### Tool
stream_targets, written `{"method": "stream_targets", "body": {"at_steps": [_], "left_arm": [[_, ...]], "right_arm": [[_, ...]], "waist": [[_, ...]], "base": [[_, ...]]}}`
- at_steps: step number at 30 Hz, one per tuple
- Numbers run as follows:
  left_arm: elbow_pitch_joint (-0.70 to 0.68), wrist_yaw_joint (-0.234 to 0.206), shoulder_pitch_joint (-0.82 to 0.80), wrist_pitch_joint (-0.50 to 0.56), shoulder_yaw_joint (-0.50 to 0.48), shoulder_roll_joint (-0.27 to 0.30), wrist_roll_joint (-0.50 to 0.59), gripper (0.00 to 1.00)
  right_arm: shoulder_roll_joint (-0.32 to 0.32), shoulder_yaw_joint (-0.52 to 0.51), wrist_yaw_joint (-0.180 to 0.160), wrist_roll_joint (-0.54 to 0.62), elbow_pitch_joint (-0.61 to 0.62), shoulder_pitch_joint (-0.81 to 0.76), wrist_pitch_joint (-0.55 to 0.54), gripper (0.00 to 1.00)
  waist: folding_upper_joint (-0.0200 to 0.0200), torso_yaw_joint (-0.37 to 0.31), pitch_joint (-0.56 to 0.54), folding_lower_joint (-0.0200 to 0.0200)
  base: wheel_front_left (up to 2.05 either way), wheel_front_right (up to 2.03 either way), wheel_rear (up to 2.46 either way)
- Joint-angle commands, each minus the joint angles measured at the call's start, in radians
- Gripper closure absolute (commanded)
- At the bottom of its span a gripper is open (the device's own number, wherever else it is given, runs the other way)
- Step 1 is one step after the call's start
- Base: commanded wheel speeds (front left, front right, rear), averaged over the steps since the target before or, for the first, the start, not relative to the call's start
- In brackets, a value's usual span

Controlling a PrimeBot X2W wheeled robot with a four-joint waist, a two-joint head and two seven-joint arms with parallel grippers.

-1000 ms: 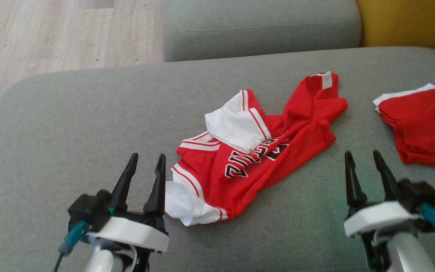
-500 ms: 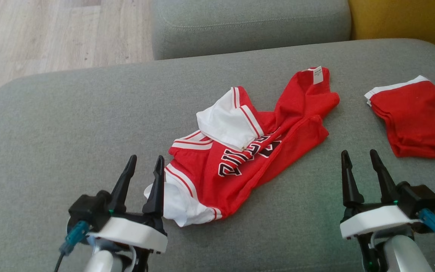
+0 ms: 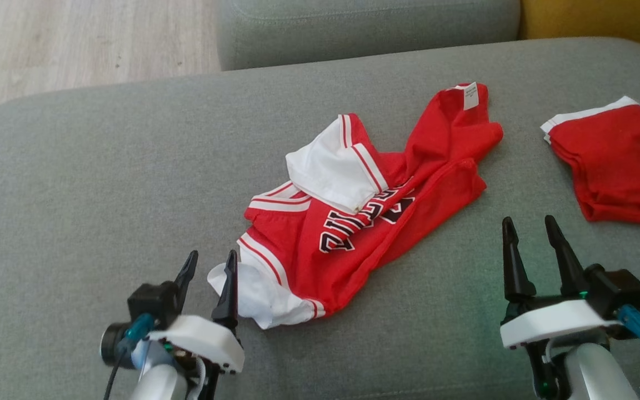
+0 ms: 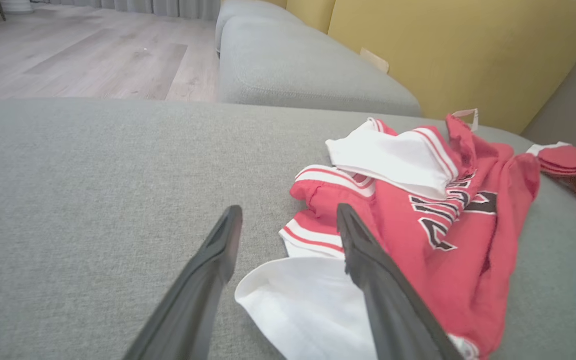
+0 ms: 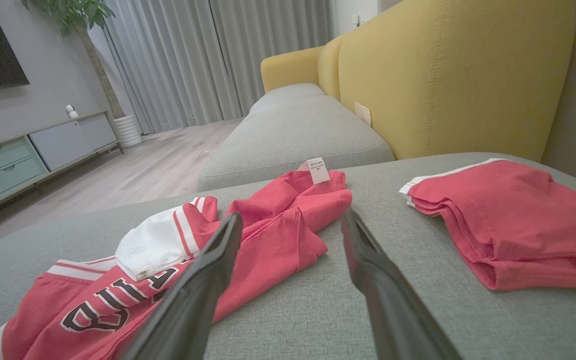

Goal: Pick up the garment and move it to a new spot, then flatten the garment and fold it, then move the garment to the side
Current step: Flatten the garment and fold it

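Left gripper (image 3: 213,254), jaws spread wide and holding nothing, is poised at the near-left end of the garment (image 3: 353,233). In the left wrist view a white sleeve (image 4: 298,305) lies partly between the two fingers; whether either finger touches the cloth cannot be told. Right gripper (image 3: 528,220), likewise open and empty, stands over bare upholstery just off the garment's near-right edge.

The garment, a red jersey with white sleeves, red-and-white striped trim and black lettering outlined in white, lies crumpled near the middle of the grey seat cushion (image 3: 103,166). It runs diagonally from the near left to the far right. A second white sleeve (image 3: 325,175) is folded over the chest lettering, and a small white label (image 3: 470,95) stands up at the far-right end.

A folded red garment with a white edge (image 3: 614,166) rests on the same cushion, apart from the jersey, on the right. Beyond lie another grey cushion (image 3: 364,28), a yellow backrest (image 3: 603,19) and a pale wood floor (image 3: 75,39).
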State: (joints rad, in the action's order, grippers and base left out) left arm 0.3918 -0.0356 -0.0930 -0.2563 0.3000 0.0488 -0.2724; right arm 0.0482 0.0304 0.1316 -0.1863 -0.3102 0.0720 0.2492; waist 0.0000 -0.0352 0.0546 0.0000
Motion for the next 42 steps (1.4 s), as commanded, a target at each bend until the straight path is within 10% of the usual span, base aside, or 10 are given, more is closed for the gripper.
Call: {"method": "stream_targets", "body": {"at_steps": [1,35,37,42], "left_arm": [[-0.017,-0.007,-0.055,-0.006,-0.027,0.001,0.010,0.00],[0.408,-0.050,-0.231,0.022,0.026,0.027,0.047,0.00],[0.417,-0.044,-0.237,0.019,0.027,0.027,0.043,1.00],[0.408,-0.041,-0.250,0.005,0.024,0.029,0.036,1.00]], "right_arm": [[0.002,0.028,-0.001,0.001,0.036,0.038,0.001,0.00],[0.002,0.037,-0.001,0.002,0.018,0.058,-0.004,0.00],[0.002,0.038,-0.001,0.001,0.016,0.059,-0.004,0.00],[0.002,0.028,-0.001,-0.003,0.010,0.057,-0.002,0.00]], "waist": [[0.0000,-0.002,0.004,0.0000],[0.0000,-0.032,0.027,0.0000],[0.0000,-0.033,0.027,0.0000],[0.0000,-0.027,0.019,0.0000]], "base": [[0.00,0.00,0.00],[0.00,0.00,0.00],[0.00,0.00,0.00],[0.00,0.00,0.00]]}}
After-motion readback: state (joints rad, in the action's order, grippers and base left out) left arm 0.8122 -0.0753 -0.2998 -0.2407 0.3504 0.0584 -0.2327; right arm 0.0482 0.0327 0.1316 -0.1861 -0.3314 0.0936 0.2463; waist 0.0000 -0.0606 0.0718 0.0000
